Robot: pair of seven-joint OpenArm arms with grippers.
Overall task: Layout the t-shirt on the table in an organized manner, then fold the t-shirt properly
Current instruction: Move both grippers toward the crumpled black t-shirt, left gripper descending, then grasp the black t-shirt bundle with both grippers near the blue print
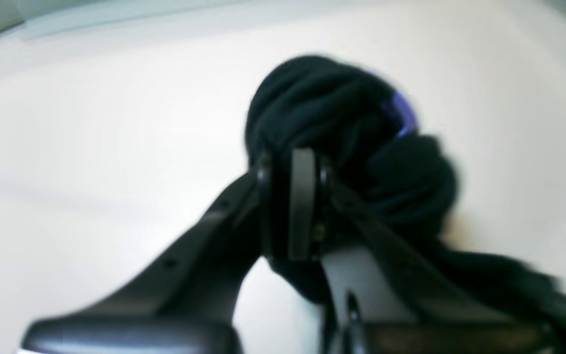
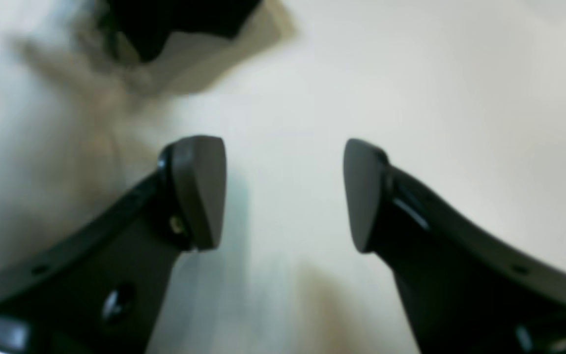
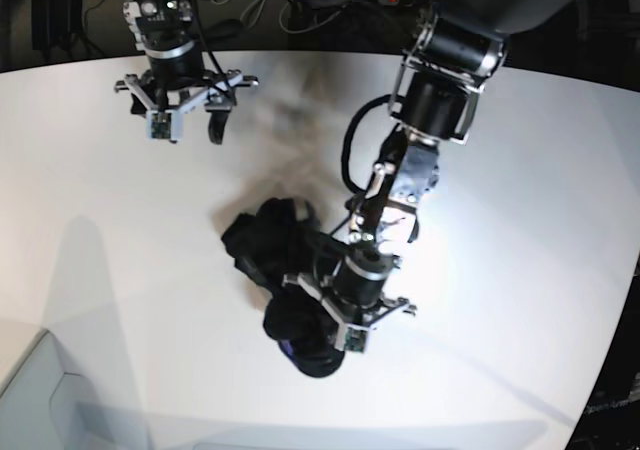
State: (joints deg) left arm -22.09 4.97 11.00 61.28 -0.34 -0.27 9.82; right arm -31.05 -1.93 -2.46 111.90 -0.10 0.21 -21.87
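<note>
A black t-shirt (image 3: pixel 265 247) lies crumpled in a long heap near the middle of a white table (image 3: pixel 150 270), a patch of purple showing. The left gripper (image 3: pixel 350 335) is pinched closed on the shirt's far bunched end; the right gripper (image 3: pixel 190 130) stands wide open and empty, well apart from the cloth. With only one end held — and perhaps just a shallow fold — the fabric could slip free or drag along as a tangled bundle if pulled.
</note>
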